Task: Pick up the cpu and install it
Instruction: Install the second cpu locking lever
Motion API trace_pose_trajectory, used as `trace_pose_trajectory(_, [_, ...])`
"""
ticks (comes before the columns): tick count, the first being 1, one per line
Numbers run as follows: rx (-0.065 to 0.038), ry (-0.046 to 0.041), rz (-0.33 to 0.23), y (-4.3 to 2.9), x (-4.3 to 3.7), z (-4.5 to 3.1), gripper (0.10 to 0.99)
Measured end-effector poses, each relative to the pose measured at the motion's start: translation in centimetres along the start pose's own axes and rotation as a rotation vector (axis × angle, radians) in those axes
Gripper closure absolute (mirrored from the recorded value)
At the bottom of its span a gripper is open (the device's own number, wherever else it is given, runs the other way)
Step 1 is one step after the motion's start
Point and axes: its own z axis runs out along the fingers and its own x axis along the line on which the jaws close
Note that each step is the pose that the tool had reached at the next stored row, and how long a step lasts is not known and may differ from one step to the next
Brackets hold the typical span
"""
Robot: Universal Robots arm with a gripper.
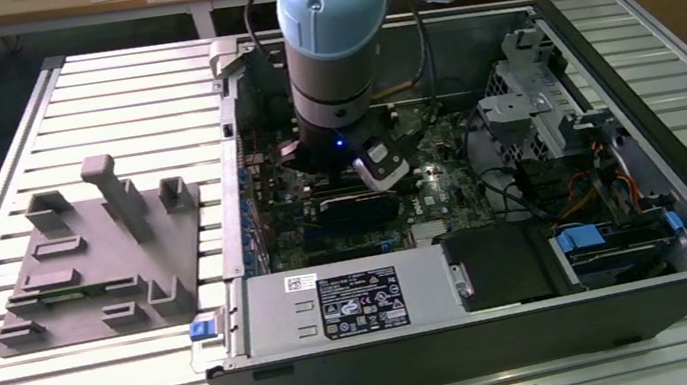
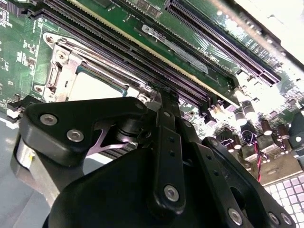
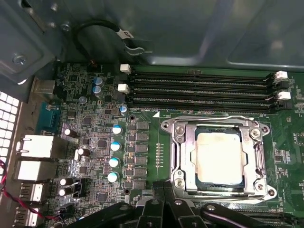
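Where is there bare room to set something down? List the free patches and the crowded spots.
Free: the slatted table beyond the grey tray, and the strip in front of the case. Crowded: inside the case, where the arm hangs over the motherboard, and the cpu lies in its socket.

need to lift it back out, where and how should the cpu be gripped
Take the cpu by two opposite edges of its silvery top plate, coming straight down from above. It lies flat inside the socket frame, whose metal rim surrounds all four sides, so a sideways approach looks blocked.
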Motion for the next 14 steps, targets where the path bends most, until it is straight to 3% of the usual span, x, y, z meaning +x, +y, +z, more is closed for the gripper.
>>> trace_pose_trajectory(7, [0.000, -0.0001, 0.000, 0.42, 0.01, -1.27, 0.980])
trace_pose_trajectory(14, [-0.001, -0.0001, 0.000, 0.92, 0.00, -3.05, 0.980])
